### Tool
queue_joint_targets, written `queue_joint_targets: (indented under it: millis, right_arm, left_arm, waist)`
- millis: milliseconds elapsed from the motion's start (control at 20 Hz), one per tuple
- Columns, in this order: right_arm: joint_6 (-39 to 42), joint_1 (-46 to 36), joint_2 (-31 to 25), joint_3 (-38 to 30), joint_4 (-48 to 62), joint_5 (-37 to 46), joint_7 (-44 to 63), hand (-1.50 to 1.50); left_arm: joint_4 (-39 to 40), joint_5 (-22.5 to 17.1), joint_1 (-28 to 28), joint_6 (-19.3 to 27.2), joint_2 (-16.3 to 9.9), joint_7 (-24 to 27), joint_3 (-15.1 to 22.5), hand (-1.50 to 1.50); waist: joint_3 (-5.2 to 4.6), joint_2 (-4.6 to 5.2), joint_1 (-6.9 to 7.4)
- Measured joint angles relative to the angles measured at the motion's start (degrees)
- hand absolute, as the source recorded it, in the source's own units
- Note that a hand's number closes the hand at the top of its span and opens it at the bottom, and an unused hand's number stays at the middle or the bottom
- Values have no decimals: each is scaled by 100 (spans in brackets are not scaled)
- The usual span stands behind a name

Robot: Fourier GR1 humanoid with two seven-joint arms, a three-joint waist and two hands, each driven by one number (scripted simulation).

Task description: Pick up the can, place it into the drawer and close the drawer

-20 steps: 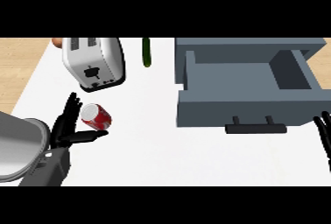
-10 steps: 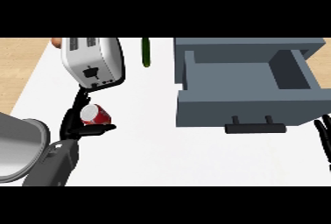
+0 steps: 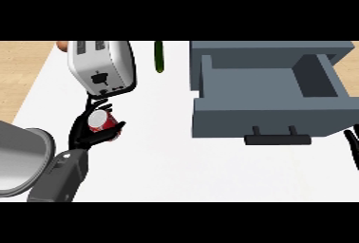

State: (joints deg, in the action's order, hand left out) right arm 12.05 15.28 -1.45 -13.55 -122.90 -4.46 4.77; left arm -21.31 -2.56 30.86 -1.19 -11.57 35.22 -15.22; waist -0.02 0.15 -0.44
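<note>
Fingers of the left hand [image 3: 88,133] curl round a red can [image 3: 102,121] just below a toaster [image 3: 101,66]. Grey drawer [image 3: 270,102] (open) sits well right. Right hand [image 3: 352,147] shows at the edge, fingers straight.

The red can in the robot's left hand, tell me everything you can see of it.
The small red can with a white top looks like metal. It sits tilted in the black left hand, whose fingers and thumb curl round it and hide its lower part. It is just below the white toaster, over the white counter, well left of the open grey drawer.
</note>
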Motion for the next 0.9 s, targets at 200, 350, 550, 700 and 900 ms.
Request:
queue_joint_targets:
  millis: [200,350,550,700,900]
  right_arm:
    - [-39,-1,-4,2,-115,-64,133,-150]
    - [-2,61,16,-32,-91,-84,74,-150]
    - [1,167,64,-23,-227,-95,93,-150]
    - [39,259,73,-56,-191,-126,7,-150]
    - [-59,184,94,11,-229,-57,90,-150]
  left_arm:
    - [-42,-102,-11,-146,80,78,-22,150]
    - [-147,-168,28,-235,140,-78,1,150]
    - [-669,-271,-238,-168,244,-201,72,150]
    - [-1370,-402,-592,-75,278,-443,108,150]
    - [-2283,-496,-1032,-15,339,-683,244,150]
  waist:
    - [1,-3,9]
    - [0,-4,17]
    - [1,-15,31]
    - [5,-30,58]
    - [5,-30,58]
